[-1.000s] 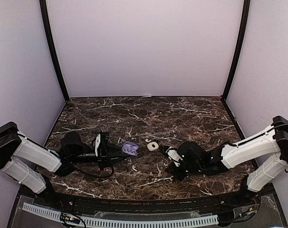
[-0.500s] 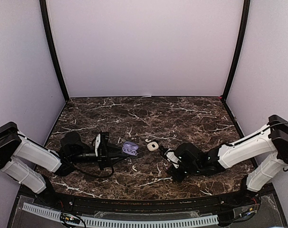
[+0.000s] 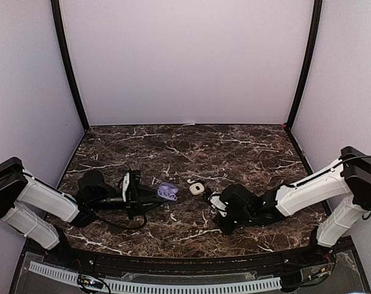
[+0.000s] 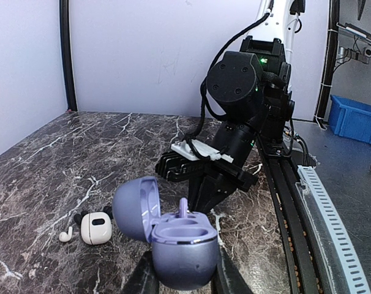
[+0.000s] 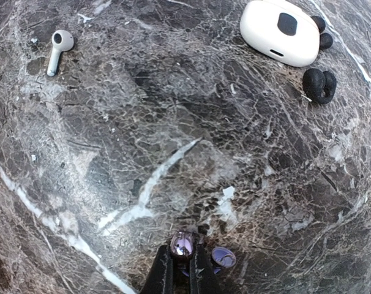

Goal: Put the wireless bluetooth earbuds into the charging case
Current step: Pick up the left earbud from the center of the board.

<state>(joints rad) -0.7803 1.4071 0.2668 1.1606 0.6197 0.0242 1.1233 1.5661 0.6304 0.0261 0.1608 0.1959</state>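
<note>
The left pincer [image 4: 182,277] is closed on the base of the open lilac charging case [image 4: 180,248]. It holds the case upright, lid tipped back, toward the near edge of the tabletop [image 3: 191,147] and a little left of its middle. A lilac stem [image 4: 183,207] stands up from one of the case's wells.

The right pincer [image 5: 181,269] sits low over the marble further right along that edge. Its jaws are pinched shut on a lilac earbud [image 5: 182,244], and the earbud's other end lies just beside them.

Between the two arms lies a closed white case [image 5: 278,32]. Beside it are dark earbuds [image 5: 320,84], and a white stemmed earbud [image 5: 56,50] lies apart.
</note>
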